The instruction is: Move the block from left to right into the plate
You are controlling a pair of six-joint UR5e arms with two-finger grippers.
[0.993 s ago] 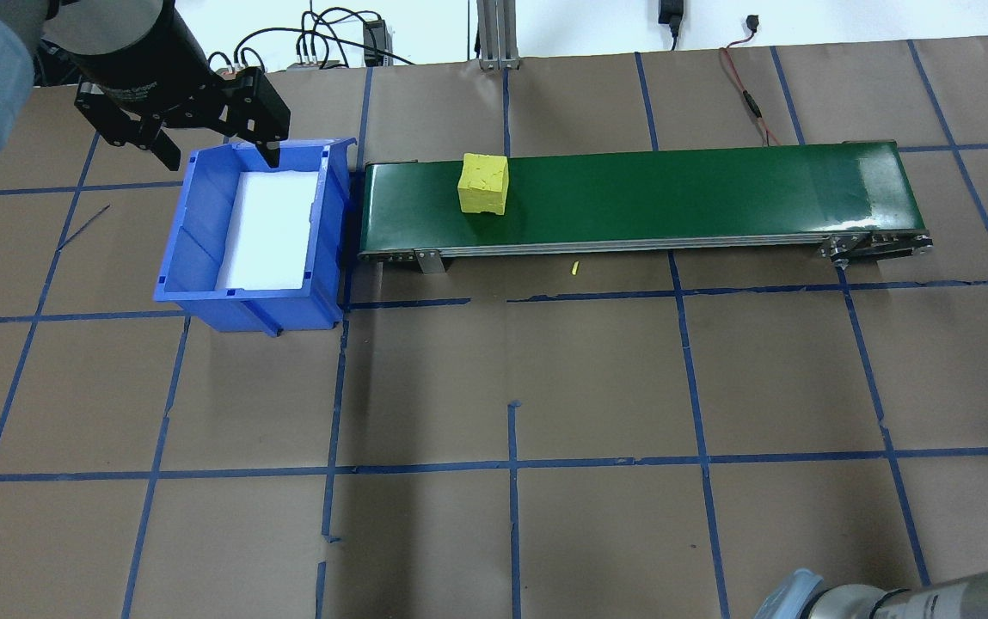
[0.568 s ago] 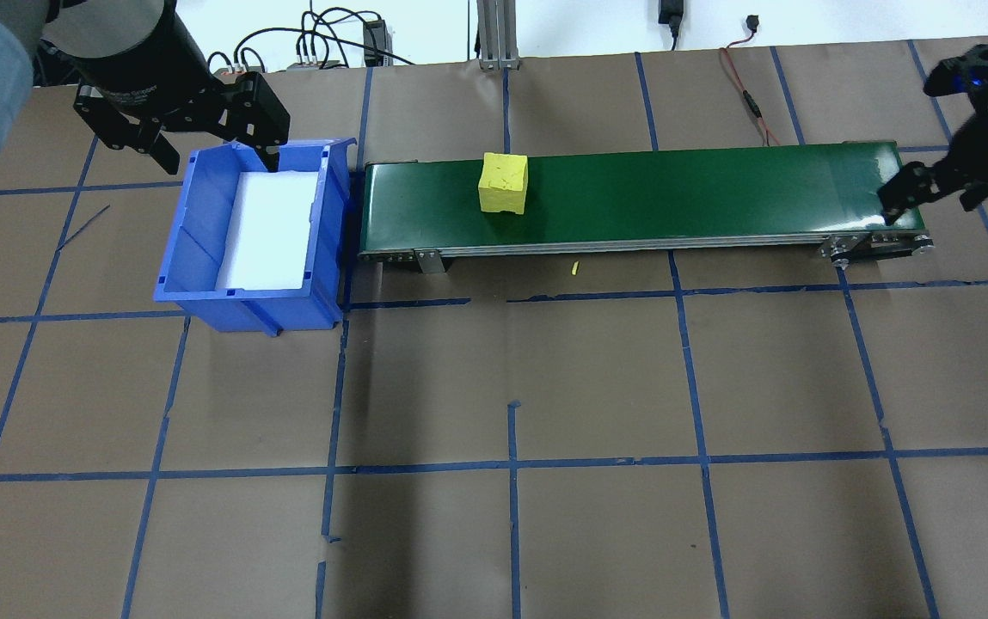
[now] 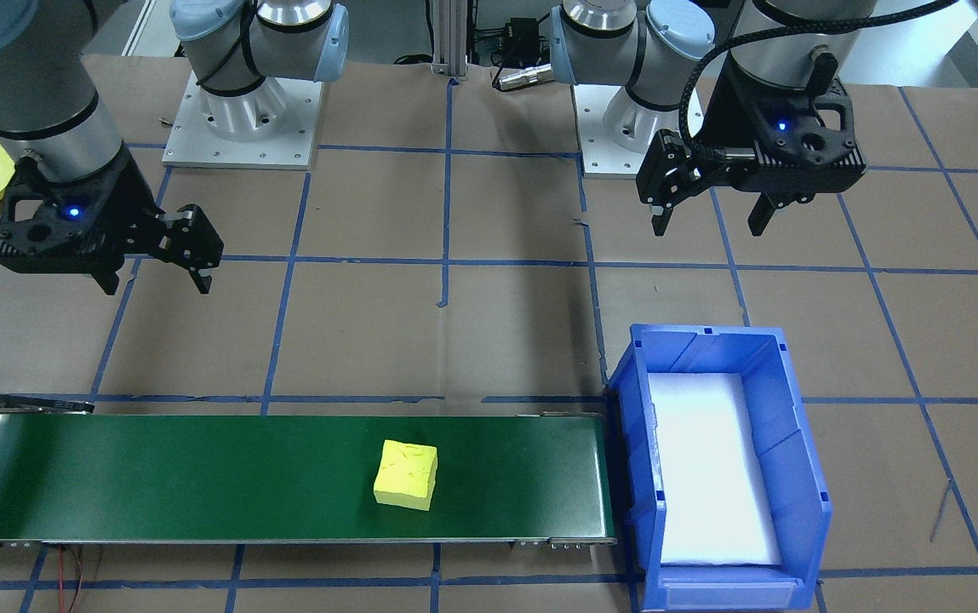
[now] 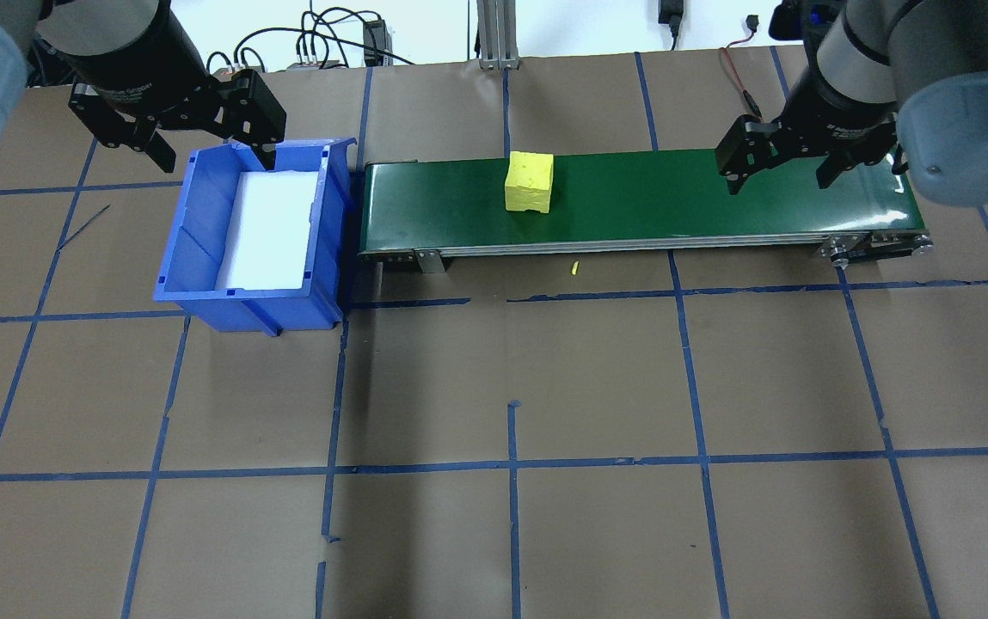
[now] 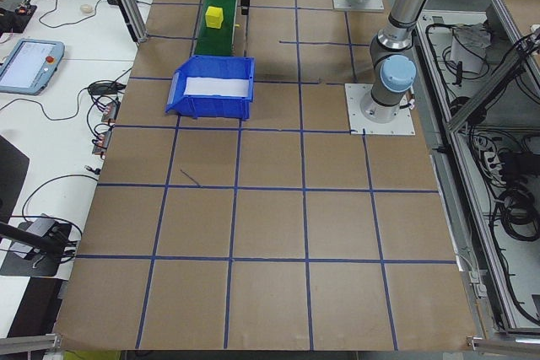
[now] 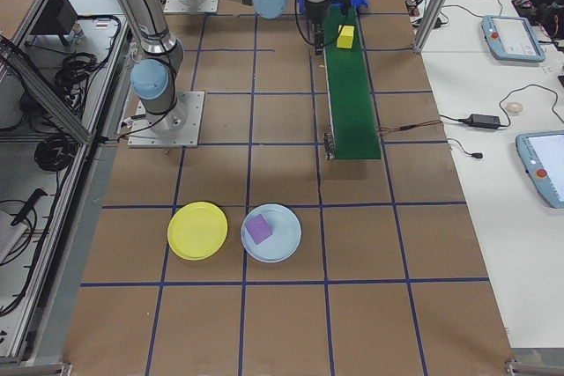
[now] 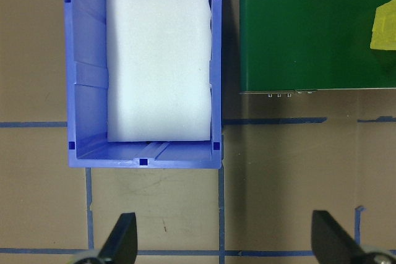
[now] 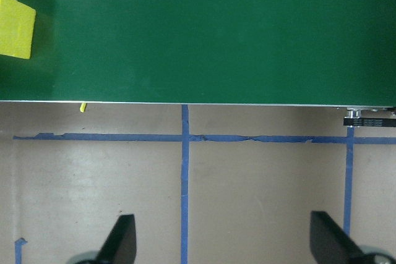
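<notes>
Now the block point(image 4: 529, 181) rides the belt point(image 4: 683, 193) toward the released right claw point(image 4: 782, 165), which must descend and grasp; the left claw point(image 4: 205, 129) hangs released.

Bare green belt point(image 4: 700, 193) right of the yellow block point(image 4: 529, 181), open brown table point(image 4: 511, 430) across the lower frame, blue bin point(image 4: 201, 258) blocking the belt's left end

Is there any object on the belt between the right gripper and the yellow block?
Nothing visible. The green belt is bare between the yellow block and the right gripper, which hangs open over the belt's far part. The blue bin lies beyond the block's other side.
</notes>
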